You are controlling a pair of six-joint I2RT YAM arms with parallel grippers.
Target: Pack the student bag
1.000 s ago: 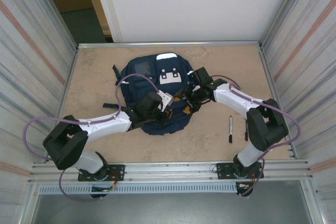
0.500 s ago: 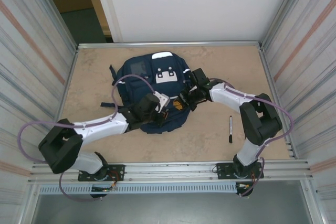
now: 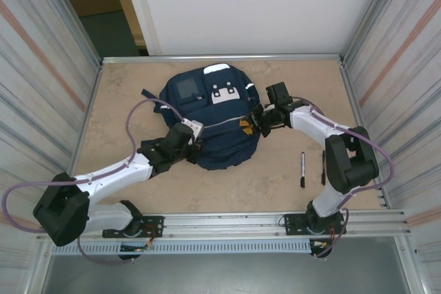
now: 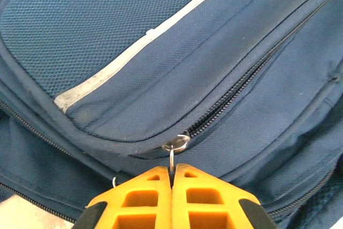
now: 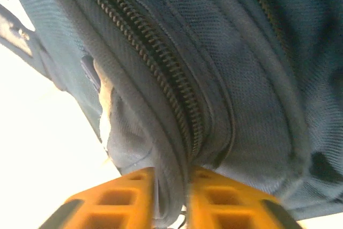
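Navy fabric of the bag (image 3: 219,151) lies flat on the table (image 3: 124,101) mid-way between the two arms, top toward the far wall; the left gripper (image 3: 191,145) sits at its near-left edge and the right gripper (image 3: 257,122) at its right edge, so each arm already has a side.

In the left wrist view the left gripper (image 4: 171,173) is closed tight, its orange tips pinching the thin wire of the zip pull (image 4: 177,143); from there the zip (image 4: 252,73) runs away from the tips, up and to the right, its teeth looking meshed.

In the right wrist view the right gripper (image 5: 170,174) has a ridge of bag cloth beside a zip (image 5: 161,73) filling the gap between its tips; it looks like a pinch, with the jaws narrow rather than fully shut.

The next pull probably has to follow the zip's long axis across the bag toward the right gripper, which would anchor the cloth; two pens (image 3: 302,169) lie near the right arm, apart from the bag.
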